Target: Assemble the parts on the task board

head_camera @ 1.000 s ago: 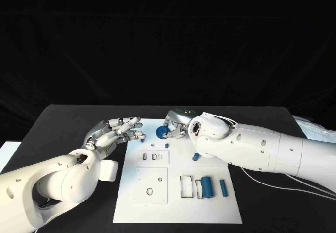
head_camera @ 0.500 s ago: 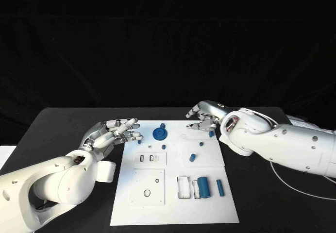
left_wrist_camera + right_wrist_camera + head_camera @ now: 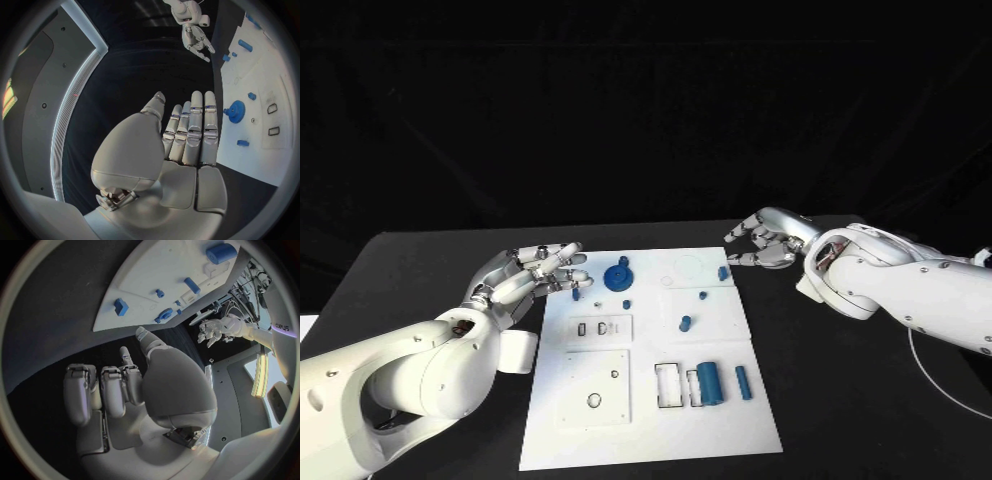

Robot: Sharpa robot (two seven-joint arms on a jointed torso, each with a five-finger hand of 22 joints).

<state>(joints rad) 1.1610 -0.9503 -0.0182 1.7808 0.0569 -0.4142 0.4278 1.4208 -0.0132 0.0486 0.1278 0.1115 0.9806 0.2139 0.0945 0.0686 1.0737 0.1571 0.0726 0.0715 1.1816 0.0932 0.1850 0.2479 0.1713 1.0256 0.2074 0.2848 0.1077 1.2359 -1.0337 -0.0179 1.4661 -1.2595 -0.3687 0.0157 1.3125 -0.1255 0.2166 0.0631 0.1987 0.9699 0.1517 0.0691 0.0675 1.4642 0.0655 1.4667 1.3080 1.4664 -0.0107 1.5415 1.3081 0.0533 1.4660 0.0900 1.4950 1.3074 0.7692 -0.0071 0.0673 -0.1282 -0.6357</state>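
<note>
Both empty: left hand (image 3: 538, 275) fingers apart at task board's (image 3: 646, 420) 9 o'clock edge; right hand (image 3: 764, 240) loosely spread, off the 2 o'clock corner.

Black table (image 3: 430, 270) viewed from above, its surface matte and dark. A white rectangular task board (image 3: 646, 420) lies flat on the middle of the table, its long axis running away from the robot. The board's far edge lies near the table's far edge, and dark tabletop shows along both long sides. A thin pale cable (image 3: 935, 375) curves over the table's right part.
</note>
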